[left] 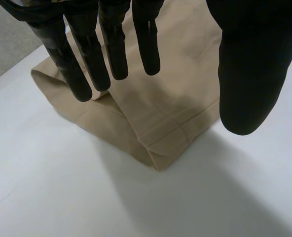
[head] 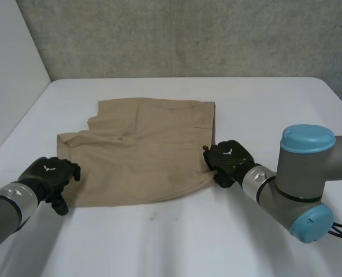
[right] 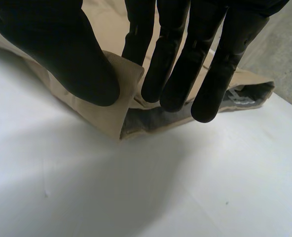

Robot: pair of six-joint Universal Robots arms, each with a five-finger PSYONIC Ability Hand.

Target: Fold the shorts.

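White table [head: 159, 236] holds shorts [head: 142, 156] pinched by right hand [head: 230, 159]

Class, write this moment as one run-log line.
task: fold shorts | shorts: lying on table | left hand: open, at hem corner | right hand: pinching waistband corner

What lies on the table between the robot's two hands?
In the head view, the tan shorts lie spread on the white table, covering the stretch from the left hand to the right hand.
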